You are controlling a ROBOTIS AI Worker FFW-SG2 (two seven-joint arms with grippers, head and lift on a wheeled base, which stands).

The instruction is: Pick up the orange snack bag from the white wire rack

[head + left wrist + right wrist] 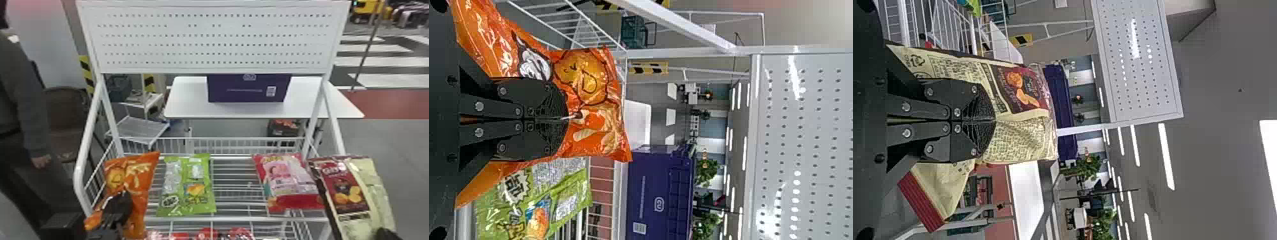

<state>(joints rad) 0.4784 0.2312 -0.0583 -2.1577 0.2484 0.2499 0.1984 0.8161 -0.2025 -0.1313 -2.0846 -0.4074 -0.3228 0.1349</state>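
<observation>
L pincer (pixel 120 198): black, two flat fingers, nearly tog., clamped on the orange bag.
Orange bag (pixel 140 178): in L pincer's grip, approx. upright, top end past the fingertips, lower end trailing back beside them; over L end of rack. Can't tell if it touches the wires.
Grip close-up: L wrist view has L pincer (pixel 566 120) w/ its tips on the printed face, bag showing on both sides of them.
Rack (pixel 236 219): white wire, under & around L pincer, running off to its R.
Green bag (pixel 174 191): on rack, just R of L pincer, near orange bag.
Pink bag (pixel 284 172): on rack, farther R of L pincer, bare wires btwn it & green bag.
Chip bag (pixel 344 182): maroon & cream, well R of L pincer, held in R pincer (pixel 385 234), whose fingers are tog. on it.
Red packs (pixel 206 235): R of L pincer, lower level.
Pegboard (pixel 217 38): white, ahead of & above L pincer.
Purple box (pixel 242 89): beyond rack, ahead & R of L pincer, on white table (pixel 188 107).
</observation>
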